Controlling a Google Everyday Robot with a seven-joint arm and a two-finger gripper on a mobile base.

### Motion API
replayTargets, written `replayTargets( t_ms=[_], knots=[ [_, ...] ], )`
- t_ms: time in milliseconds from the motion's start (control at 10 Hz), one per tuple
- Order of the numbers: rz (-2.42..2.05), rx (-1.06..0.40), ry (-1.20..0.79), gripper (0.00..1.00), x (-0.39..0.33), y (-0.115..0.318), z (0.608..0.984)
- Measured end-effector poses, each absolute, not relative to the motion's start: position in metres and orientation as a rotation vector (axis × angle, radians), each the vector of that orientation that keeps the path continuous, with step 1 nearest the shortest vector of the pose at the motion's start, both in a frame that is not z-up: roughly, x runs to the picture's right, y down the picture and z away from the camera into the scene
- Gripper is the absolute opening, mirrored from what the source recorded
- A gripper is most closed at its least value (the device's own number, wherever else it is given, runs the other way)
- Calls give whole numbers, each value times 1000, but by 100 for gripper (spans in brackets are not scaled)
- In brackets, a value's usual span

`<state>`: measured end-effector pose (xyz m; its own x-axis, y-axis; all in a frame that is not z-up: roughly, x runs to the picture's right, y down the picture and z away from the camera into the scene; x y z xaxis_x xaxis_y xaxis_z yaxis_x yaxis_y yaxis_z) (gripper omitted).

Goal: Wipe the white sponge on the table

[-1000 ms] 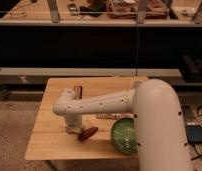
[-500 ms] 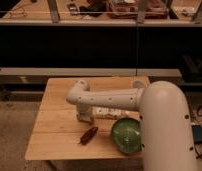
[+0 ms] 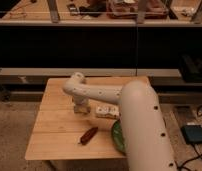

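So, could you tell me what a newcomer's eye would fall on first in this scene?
The big white arm fills the lower right and stretches left over the table, its shut tool down mid-table, seemingly on the sponge. Near the front edge lie a reddish item and a green dish, half behind the arm.

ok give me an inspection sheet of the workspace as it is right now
surface: table, light wooden planks, roughly square
job's things: white sponge, pale block at the gripper's tip, down on the table near its middle
clutter: whitish packet beside the sponge; reddish-brown oblong item nearer the front edge; green round item partly hidden by the arm
grippers: gripper pointing down at the table, shut, seemingly on the white sponge
cables: dark cable on the floor at the picture's right, by a dark box
surroundings: dark shelving behind the table, cluttered on top
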<state>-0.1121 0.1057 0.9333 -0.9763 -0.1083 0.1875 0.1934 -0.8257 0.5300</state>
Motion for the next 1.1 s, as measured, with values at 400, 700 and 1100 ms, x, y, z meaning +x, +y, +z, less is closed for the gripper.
replayTargets(
  t_ms=[400,700,1100],
  knots=[
    [-3025,-39,-808,0,-208,89,924],
    [-3135,92,-858,0,-262,119,905],
    [-3216,86,-930,0,-253,164,866]
  ],
)
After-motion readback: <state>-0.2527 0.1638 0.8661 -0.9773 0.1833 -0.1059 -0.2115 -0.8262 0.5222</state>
